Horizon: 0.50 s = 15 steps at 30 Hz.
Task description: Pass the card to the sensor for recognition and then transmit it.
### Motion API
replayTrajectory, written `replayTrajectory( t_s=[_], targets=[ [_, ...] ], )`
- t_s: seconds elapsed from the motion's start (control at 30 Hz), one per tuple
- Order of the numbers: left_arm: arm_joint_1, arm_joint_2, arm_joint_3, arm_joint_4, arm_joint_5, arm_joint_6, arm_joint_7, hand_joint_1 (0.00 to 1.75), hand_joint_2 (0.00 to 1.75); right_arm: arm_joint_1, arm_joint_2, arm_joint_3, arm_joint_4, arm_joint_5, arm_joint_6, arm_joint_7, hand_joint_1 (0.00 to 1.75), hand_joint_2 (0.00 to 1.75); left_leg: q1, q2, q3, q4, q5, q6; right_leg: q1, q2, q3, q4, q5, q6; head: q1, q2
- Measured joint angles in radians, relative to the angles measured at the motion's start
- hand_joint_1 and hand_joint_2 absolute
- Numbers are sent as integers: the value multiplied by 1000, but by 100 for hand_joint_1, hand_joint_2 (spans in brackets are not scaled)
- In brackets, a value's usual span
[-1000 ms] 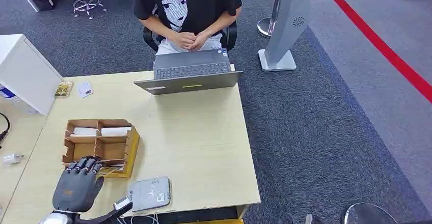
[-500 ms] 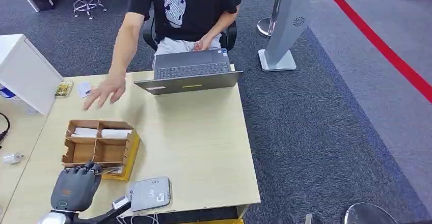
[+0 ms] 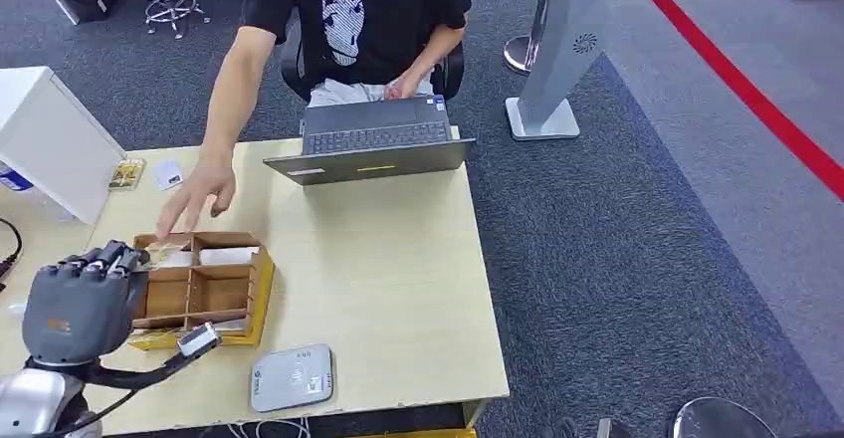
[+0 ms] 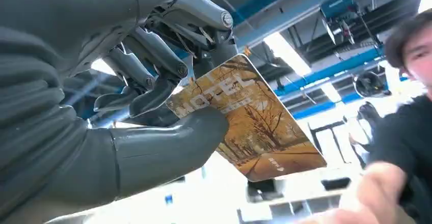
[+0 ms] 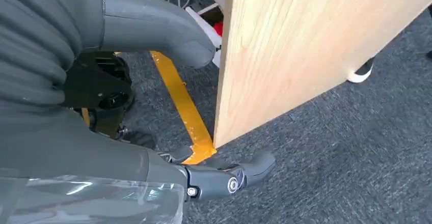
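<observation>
Item one, far left: my left hand (image 3: 80,299), raised above the table (image 3: 398,279), thumb and fingers (image 4: 153,61) pinching a card (image 4: 254,122) printed with an autumn tree scene; the card juts out past the fingertips toward the person, as I see it in the left wrist view. Item two, just right of those fingers: a cardboard organizer (image 3: 204,284) with several compartments, white slips lying in the far ones. Item three, above the organizer's far edge: the person's hand (image 3: 199,194), reaching toward my fingertips, apart from the card. Item four, right of and nearer than my fingers: the grey sensor (image 3: 291,378), flat on the table near its front edge. Item five, beyond it: an open laptop (image 3: 373,144) in front of the seated person. Item six, right: my right hand (image 5: 153,107), hanging beside the table's edge over grey carpet, thumb and fingers apart, holding nothing.
</observation>
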Motion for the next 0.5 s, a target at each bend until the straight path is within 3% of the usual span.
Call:
replayTrajectory(
  t_s=[0.17,0.33,0.5],
  targets=[
    [-106,26,0,26,-14,-40,21,175,175,-1,0,19,2,15,1,2,0,175,0,0,0,0,1,-1,0,0,0,0,0,0,0,0],
    [-240,52,1,118,-34,-89,51,175,175,-5,0,35,4,18,0,10,0,175,0,-2,0,0,2,0,0,-1,0,0,0,0,-1,0],
    [-424,74,2,303,-49,-155,77,175,175,-21,0,56,7,27,-1,24,0,175,0,-9,-2,0,5,-1,0,-8,1,0,1,0,0,0]
  ],
)
